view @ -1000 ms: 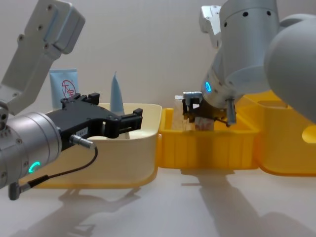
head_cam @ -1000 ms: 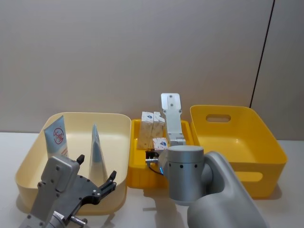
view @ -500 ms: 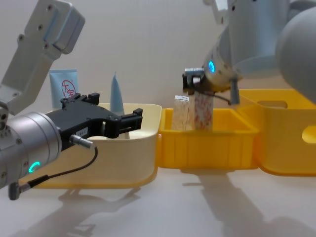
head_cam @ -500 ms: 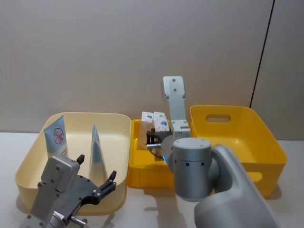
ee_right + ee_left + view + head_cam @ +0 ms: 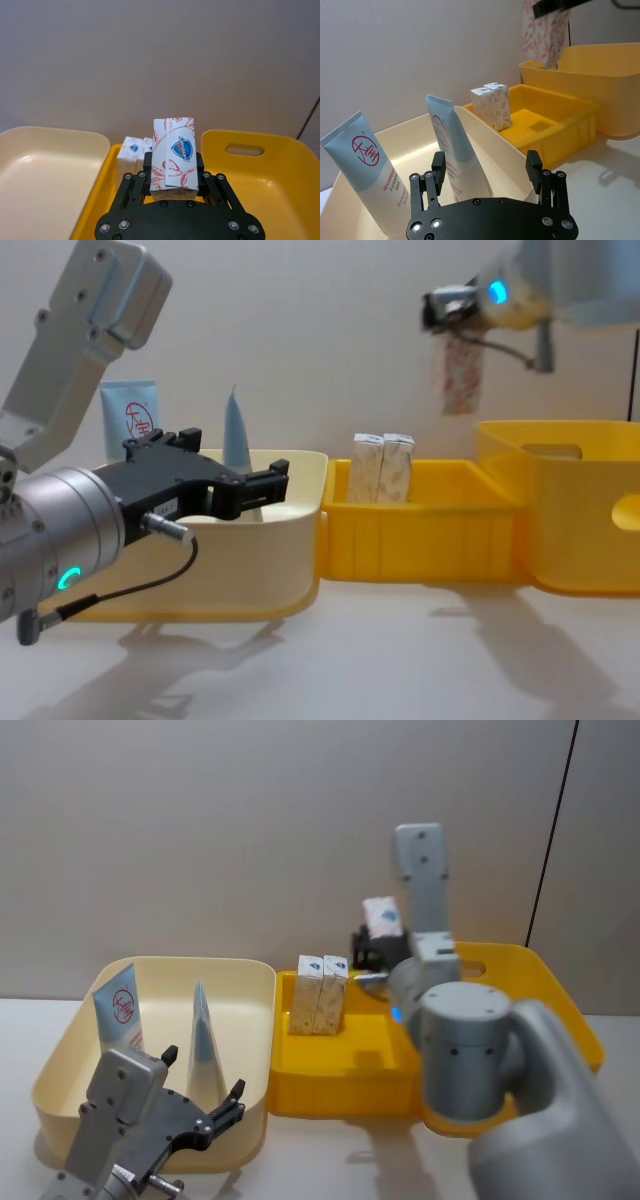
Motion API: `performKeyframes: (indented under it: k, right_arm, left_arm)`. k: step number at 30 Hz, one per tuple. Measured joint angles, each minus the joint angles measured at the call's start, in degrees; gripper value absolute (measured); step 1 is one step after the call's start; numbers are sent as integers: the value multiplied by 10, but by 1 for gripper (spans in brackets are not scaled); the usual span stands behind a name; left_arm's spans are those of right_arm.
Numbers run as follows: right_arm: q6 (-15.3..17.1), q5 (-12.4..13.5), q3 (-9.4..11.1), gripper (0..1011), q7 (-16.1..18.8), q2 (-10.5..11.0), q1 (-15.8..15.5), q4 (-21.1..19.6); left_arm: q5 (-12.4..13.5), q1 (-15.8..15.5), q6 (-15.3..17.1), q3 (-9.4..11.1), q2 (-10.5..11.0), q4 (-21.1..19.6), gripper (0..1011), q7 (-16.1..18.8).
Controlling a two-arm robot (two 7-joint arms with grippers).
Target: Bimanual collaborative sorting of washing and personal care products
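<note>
The right gripper (image 5: 455,310) has its fingers (image 5: 148,167) closed on the two sides of a carton (image 5: 461,375). It holds the carton upright, long axis vertical, high above the right end of the tray (image 5: 340,1095). Two cartons (image 5: 320,995) stand side by side, touching, at the back of the tray. The yellow bin (image 5: 560,1010) sits just right of the tray. Its near wall is slightly to the right of the hanging carton, so the drop probably needs a short carry rightward and then a lowering, and the right arm is the one placed for it.

The left gripper (image 5: 486,165) hangs with fingers spread wide and empty by the front of the cream bin (image 5: 55,1065), left of the tray. Two tubes (image 5: 120,1010) lean in that bin.
</note>
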Motion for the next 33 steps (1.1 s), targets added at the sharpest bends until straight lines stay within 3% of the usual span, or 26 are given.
performKeyframes:
  k: [13, 16, 25, 28, 33]
  right_arm:
    - [-8, -9, 39, 430, 22, 64, -6, -33]
    - [-7, -9, 45, 430, 40, 80, -3, -26]
    - [-14, -6, 45, 430, 78, 101, 12, 16]
    - [-18, -5, 44, 466, 89, 106, 18, 29]
    - [-21, -4, 44, 645, 99, 111, 23, 41]
  left_arm:
    - [0, 0, 0, 0, 0, 0, 999, 0]
    - [0, 0, 0, 0, 0, 0, 1000, 0]
    - [0, 0, 0, 0, 0, 0, 1000, 0]
    - [0, 0, 0, 0, 0, 0, 1000, 0]
    - [0, 0, 0, 0, 0, 0, 999, 0]
